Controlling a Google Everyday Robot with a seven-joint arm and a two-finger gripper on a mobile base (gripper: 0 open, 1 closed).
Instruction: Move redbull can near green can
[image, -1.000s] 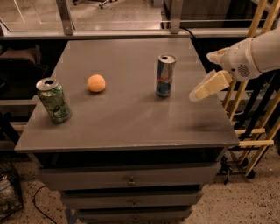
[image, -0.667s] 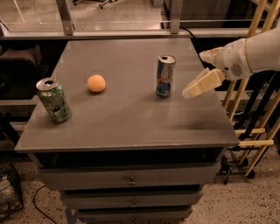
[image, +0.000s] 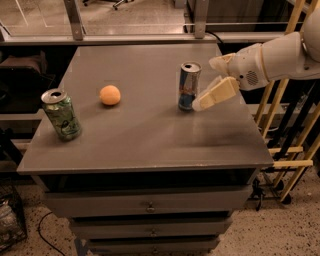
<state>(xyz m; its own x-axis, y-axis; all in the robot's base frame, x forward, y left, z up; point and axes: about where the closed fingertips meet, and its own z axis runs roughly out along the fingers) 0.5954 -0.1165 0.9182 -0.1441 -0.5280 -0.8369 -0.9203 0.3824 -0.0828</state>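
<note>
The redbull can (image: 189, 86) is a slim blue-and-silver can that stands upright right of the middle of the grey table (image: 145, 135). The green can (image: 61, 114) is wider and light green with dark swirls; it stands upright near the table's left edge, far from the redbull can. My gripper (image: 204, 99) comes in from the right on a white arm (image: 280, 55) and sits just right of the redbull can, close to its lower half. It holds nothing that I can see.
An orange ball (image: 110, 95) lies on the table between the two cans, nearer the green can. Drawers (image: 150, 206) sit under the tabletop. A wooden rack (image: 295, 145) stands to the right of the table, and a metal rail (image: 150, 37) runs behind it.
My gripper has moved left, from well right of the redbull can to right beside it. The cans and the ball have not moved.
</note>
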